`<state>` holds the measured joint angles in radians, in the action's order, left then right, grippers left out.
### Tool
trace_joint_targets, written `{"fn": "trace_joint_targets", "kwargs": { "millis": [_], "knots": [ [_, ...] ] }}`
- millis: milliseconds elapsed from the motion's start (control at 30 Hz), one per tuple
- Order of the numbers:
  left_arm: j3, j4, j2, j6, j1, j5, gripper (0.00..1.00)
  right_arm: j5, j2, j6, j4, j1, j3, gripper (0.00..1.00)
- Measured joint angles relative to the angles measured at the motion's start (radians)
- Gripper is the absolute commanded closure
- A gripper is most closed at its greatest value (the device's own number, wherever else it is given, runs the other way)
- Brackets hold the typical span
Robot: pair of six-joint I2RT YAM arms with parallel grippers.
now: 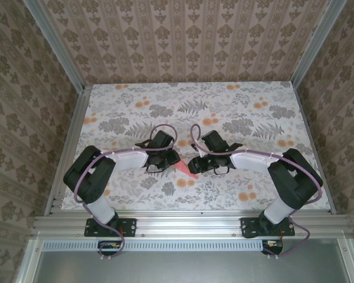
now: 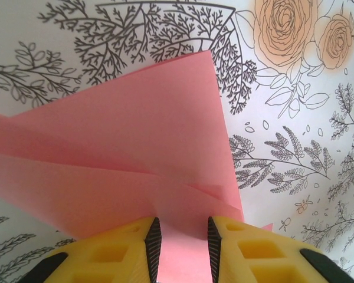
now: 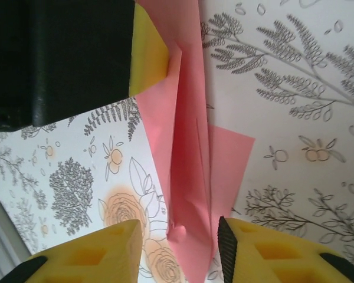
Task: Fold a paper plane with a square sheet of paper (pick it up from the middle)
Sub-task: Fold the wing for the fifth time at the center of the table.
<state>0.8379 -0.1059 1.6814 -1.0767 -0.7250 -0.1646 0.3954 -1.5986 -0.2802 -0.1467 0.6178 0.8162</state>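
The square sheet of paper [image 1: 185, 170] is salmon pink and folded into a long, layered wedge at the table's middle, between both grippers. In the left wrist view the paper [image 2: 135, 147] fans out ahead, and a folded part fills the narrow gap of my left gripper [image 2: 183, 227], which is part open around it. My left gripper [image 1: 175, 160] reaches in from the left. The right gripper [image 1: 196, 165] faces it. In the right wrist view the paper [image 3: 189, 147] runs down between the fingers of my right gripper [image 3: 180, 236], which stands open with the left finger clear of it. The left gripper's yellow finger [image 3: 148, 53] touches the paper's far end.
The table [image 1: 224, 112] has a floral cover with grey leaves and orange roses. Patterned walls close in the back and both sides, with aluminium rails [image 1: 71, 147] along the edges. Both arm bases sit at the near edge.
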Motion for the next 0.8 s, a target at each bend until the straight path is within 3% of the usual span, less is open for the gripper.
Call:
{"fn": "trace_joint_targets", "kwargs": {
  "millis": [167, 300, 533, 800],
  "knots": [
    [0.002, -0.003, 0.002, 0.0, 0.0, -0.003, 0.69, -0.091, 0.005, 0.09, 0.0, 0.065, -0.007, 0.55],
    [0.004, -0.004, 0.003, 0.0, 0.0, -0.005, 0.7, -0.147, 0.005, 0.152, 0.0, 0.11, -0.007, 0.6],
    [0.009, -0.007, 0.006, 0.0, 0.0, -0.007, 0.7, -0.183, -0.001, 0.2, 0.0, 0.135, -0.007, 0.63],
    [0.009, -0.007, 0.008, 0.001, 0.0, -0.011, 0.7, -0.213, -0.037, 0.222, 0.0, 0.147, -0.007, 0.8]
  ]
}}
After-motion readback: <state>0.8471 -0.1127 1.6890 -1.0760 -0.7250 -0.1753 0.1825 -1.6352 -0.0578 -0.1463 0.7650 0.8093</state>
